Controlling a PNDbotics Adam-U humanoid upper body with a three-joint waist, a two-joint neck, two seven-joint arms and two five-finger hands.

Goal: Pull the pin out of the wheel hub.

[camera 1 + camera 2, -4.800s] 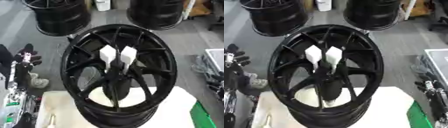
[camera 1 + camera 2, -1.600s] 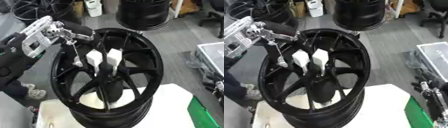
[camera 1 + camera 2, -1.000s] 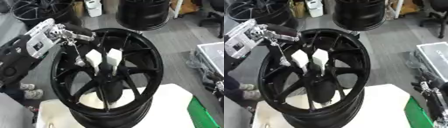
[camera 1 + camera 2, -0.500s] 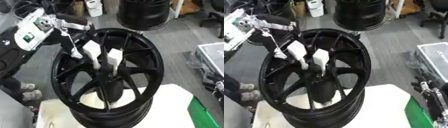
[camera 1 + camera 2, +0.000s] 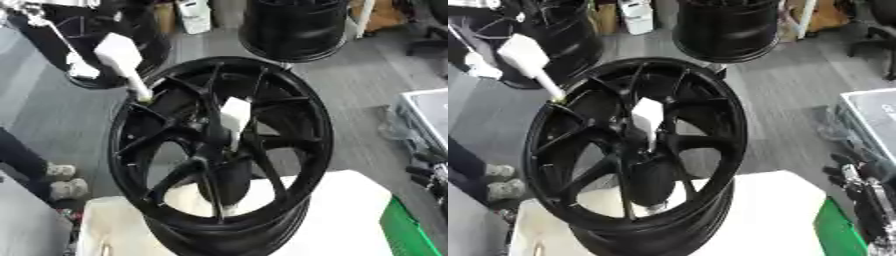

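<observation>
Now one white block-headed pin hangs clear of the black spoked wheel hub at upper left, second white pin seated; left hand's grasp cannot be told.

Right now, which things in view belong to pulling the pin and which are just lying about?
Job: large black spoked wheel hub; white-handled pin lifted clear at upper left; second white-handled pin in the hub centre.

Lying about: black wheel rim behind on the floor; green box; white container.
</observation>
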